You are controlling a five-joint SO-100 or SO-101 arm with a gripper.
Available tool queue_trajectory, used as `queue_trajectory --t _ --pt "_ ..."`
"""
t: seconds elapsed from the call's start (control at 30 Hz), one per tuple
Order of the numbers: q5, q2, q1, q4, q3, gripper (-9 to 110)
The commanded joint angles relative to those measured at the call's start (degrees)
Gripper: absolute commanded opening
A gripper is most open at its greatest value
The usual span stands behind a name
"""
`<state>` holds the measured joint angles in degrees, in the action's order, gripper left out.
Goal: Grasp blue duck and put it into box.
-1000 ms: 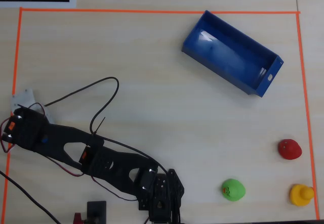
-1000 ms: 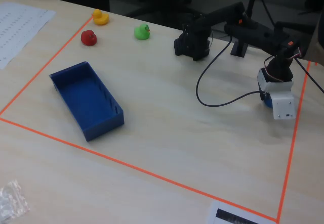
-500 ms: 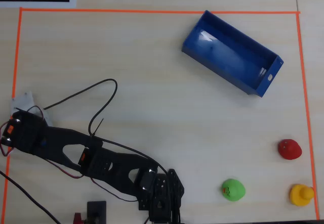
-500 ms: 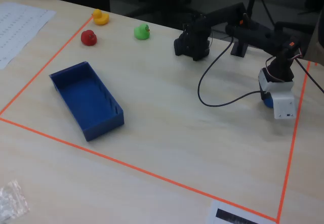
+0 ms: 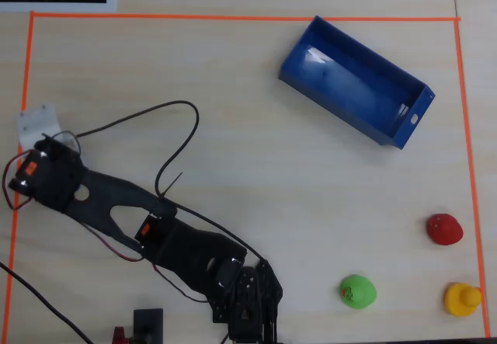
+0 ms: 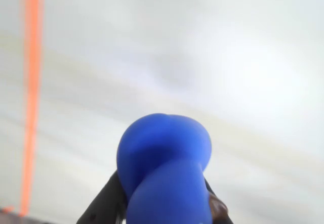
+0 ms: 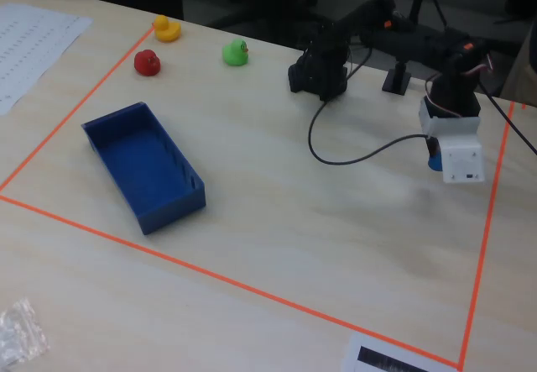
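So the gripper (image 6: 164, 211) has the blue duck (image 6: 164, 171) pinched between its two fingers. In the wrist view the duck fills the bottom middle of the frame, with the dark fingers hugging it at roughly 7 and 5 o'clock. It's a rounded, smooth-looking toy and the hold seems to sit low on the body, so my guess is that's the weak spot: a quick swing could let it squirt out or rotate in the grip.

In the overhead view the gripper head (image 5: 245, 313) sits at about 9 o'clock on the table, right by the left edge, and the duck itself is hidden under it. The box (image 5: 355, 82) is way off at about 1 o'clock, well apart, so the carry is long and diagonal. It's also sitting at an angle, so a release near a thin wall could bounce the duck off the rim and out.

Other worry: the black cable (image 5: 167, 130) loops loosely across the table near the arm around 9 o'clock. If it snags during the swing, that might jerk the arm. The green duck (image 5: 357, 290), red toy (image 5: 443, 229) and yellow duck (image 5: 462, 298) sit around 4 o'clock, across the table from the gripper and probably off the path.
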<state>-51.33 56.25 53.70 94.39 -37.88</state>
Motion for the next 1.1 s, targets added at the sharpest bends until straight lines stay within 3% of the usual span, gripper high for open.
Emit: queue_trajectory --t 0.0,0.23,0.5,0.67,1.07 --pt "-4.7 14.0 -12.7 0.5 2.2 0" --pt "-15.7 18.9 -44.6 -1.9 15.4 0" --pt "-25.0 12.7 -75.6 -22.1 15.5 0" --pt "-27.9 0.5 -83.9 -30.6 19.9 0" --pt "-30.1 -10.9 -90.0 -29.1 19.0 0"
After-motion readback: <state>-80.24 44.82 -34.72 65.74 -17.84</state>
